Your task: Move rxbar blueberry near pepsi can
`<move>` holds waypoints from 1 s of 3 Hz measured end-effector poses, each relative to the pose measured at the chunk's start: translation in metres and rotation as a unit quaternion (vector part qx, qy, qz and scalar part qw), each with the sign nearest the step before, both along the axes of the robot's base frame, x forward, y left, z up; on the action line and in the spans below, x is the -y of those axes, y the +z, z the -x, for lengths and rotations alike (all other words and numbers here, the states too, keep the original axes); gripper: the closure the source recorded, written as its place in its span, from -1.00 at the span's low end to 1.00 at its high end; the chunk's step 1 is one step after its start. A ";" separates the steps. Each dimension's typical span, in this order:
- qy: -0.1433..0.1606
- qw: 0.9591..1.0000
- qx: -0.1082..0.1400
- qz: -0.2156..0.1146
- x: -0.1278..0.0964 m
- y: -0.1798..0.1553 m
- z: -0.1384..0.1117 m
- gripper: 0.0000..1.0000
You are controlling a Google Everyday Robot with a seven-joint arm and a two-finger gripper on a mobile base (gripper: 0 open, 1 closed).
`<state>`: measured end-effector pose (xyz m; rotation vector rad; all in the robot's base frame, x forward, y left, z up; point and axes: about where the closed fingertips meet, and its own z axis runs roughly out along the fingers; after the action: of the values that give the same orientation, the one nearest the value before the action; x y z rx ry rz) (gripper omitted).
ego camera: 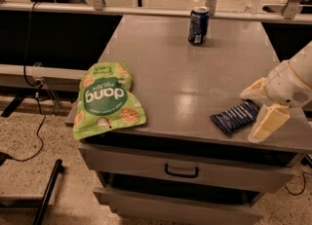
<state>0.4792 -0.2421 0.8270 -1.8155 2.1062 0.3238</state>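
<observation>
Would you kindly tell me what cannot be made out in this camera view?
Hand, front right of the table: its arm runs off the right edge.
Snack bar: wrapper text too small to read.
Soda can: label lettering blurred.
</observation>
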 end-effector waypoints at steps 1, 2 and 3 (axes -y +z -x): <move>0.006 1.000 -0.009 -0.009 -0.004 -0.009 0.001 -0.06; 0.006 1.000 -0.009 -0.009 -0.004 -0.005 0.001 0.40; 0.006 1.000 -0.009 -0.009 -0.004 0.003 0.001 0.97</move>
<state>0.4781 -0.2378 0.8304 -1.8232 2.0973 0.3621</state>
